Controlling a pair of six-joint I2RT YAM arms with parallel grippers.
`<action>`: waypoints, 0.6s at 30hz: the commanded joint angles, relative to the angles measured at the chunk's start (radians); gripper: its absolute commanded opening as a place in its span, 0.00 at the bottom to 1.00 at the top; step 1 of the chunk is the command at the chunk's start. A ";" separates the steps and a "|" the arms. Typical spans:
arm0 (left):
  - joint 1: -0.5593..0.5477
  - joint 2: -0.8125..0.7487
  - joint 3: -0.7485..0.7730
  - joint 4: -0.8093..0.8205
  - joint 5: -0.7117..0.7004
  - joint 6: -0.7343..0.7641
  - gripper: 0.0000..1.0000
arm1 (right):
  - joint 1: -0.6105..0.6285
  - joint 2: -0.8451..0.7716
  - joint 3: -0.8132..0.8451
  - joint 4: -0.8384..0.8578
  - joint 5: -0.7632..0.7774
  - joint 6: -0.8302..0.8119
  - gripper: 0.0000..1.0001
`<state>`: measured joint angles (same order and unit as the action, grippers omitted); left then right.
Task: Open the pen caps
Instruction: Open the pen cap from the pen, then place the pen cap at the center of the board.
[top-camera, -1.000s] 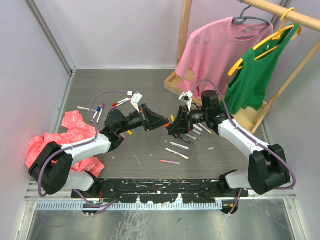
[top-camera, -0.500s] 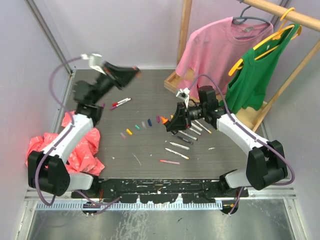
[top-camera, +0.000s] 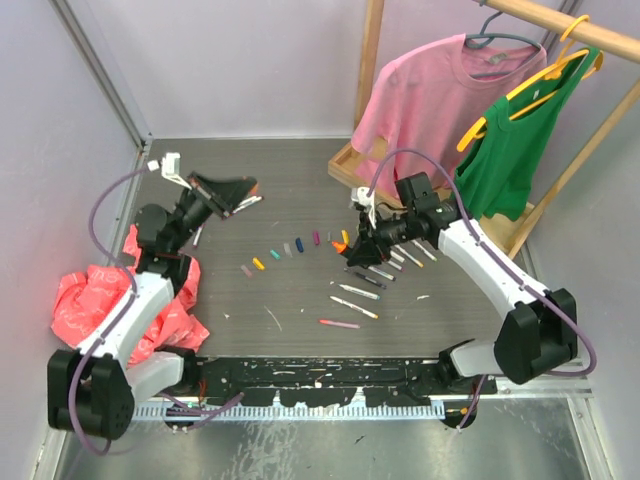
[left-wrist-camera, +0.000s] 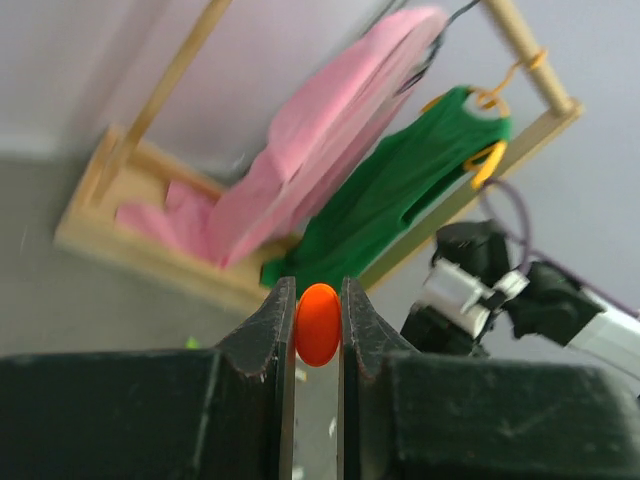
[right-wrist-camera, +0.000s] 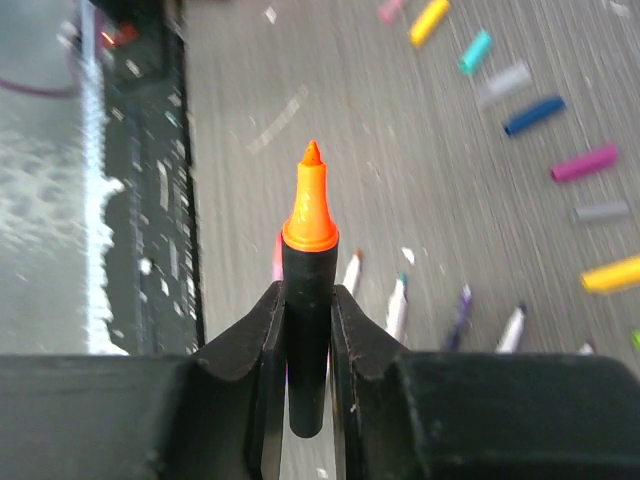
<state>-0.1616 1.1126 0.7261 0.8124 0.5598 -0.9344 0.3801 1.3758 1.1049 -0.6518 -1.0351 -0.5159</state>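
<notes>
Though uncapped, marker (right-wrist-camera: 310, 205) within right pincer (right-wrist-camera: 306, 296).

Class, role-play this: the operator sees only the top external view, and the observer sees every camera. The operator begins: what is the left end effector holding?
Observer: In the left wrist view, the left end effector is shut on an orange cap, whose rounded end shows between the fingers.
Operator: And the right one?
Observer: The right end effector grips a black-barrelled marker.
Operator: Capped?
Observer: No, its orange tip is bare and points away from the end effector.
</notes>
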 joint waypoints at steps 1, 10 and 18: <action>0.002 -0.166 -0.119 -0.344 -0.098 0.082 0.00 | 0.003 -0.094 -0.016 -0.256 0.276 -0.285 0.03; 0.002 -0.274 -0.203 -0.815 -0.426 0.137 0.00 | 0.001 -0.207 -0.255 -0.371 0.666 -0.448 0.03; 0.011 -0.013 -0.095 -0.897 -0.421 0.069 0.00 | 0.001 -0.086 -0.384 -0.392 0.644 -0.602 0.03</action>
<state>-0.1612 1.0111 0.5571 -0.0326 0.1593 -0.8394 0.3794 1.2209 0.7460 -1.0218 -0.4019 -1.0134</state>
